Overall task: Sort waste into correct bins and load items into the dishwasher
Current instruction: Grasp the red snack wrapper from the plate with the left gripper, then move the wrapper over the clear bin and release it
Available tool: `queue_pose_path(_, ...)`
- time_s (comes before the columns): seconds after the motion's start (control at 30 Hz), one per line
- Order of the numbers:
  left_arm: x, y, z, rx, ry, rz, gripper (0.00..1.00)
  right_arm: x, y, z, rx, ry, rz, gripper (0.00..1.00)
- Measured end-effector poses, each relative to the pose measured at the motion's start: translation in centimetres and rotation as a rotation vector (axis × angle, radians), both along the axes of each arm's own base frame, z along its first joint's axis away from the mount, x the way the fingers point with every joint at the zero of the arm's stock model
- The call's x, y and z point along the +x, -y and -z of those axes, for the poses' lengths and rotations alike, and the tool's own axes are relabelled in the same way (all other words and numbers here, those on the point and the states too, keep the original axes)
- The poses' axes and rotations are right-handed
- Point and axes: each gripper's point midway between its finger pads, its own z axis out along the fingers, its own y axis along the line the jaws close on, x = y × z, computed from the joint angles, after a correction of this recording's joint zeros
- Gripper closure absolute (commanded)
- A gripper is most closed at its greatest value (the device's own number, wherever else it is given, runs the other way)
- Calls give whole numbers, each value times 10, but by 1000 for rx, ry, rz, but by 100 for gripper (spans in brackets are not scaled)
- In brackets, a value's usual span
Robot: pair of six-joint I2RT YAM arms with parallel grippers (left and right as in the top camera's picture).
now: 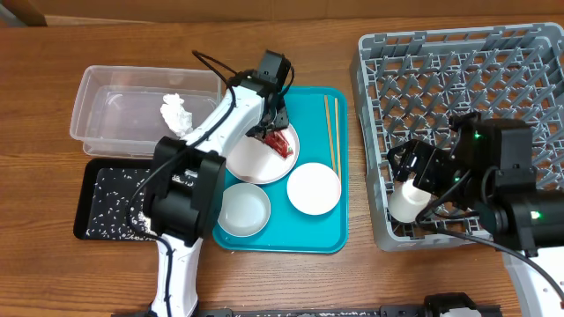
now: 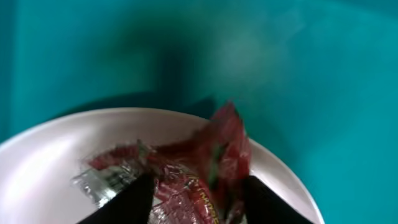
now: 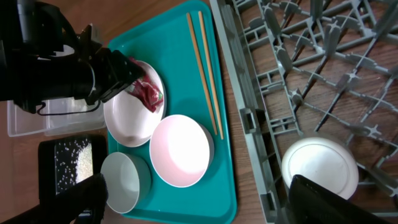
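The crinkled red snack wrapper lies on the white plate on the teal tray. My left gripper is down on the plate, and in the left wrist view its fingers are closing around the wrapper. The tissue wad sits in the clear tub. Rice grains lie in the black tray. My right gripper is open over the grey dish rack, above a small upturned white vessel.
The teal tray also holds a white bowl, a pale grey-blue bowl and the chopsticks. The rack stands right of the tray. The tub and black tray stand to its left.
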Motion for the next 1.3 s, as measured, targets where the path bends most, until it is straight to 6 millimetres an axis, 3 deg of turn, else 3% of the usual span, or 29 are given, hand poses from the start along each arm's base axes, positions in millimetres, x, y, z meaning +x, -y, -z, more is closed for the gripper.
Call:
queue_pose_path(0.1,-4,2,3,-11,-18,2,91,1,0,3,-1,-11,0,5)
queue_pose_path(0.13,-6,2,3,-10,-29,0,96,2,0,3,-1,-13,0,5)
queue_pose_path(0.4,-27,-5,6,16,-116,10,96,2,0,3,-2,-14,0,6)
queue_pose_path(0.5,-33,-9,-6,24,-139,12,96,2,0,3,-1,-14,0,6)
queue_pose_path(0.57,-33,-13,-24,17,-117,11,96,2,0,3,-1,-14,0,6)
queue_pose_path(0.67,-28,-29,-73,21,-26,-5,96,2,0,3,-1,-14,-1,6)
queue_pose_path(0.8,-18,-73,-145,63,147,-92,96,2,0,3,-1,-14,-1,5)
queue_pose_path(0.87,-10,-98,-166,72,206,-152,96,2,0,3,-1,-14,0,5)
queue_pose_path(0.9,-5,-115,-171,79,225,-192,87,2,0,3,-1,-14,0,5)
queue_pose_path(1.03,-3,-170,-162,108,185,-300,31,2,0,3,-1,-14,0,3)
queue_pose_path(1.13,-5,-203,-151,130,146,-334,32,2,0,3,-1,-14,0,2)
queue_pose_path(1.3,-11,-203,-146,113,103,-232,28,2,0,3,-1,-12,-1,1)
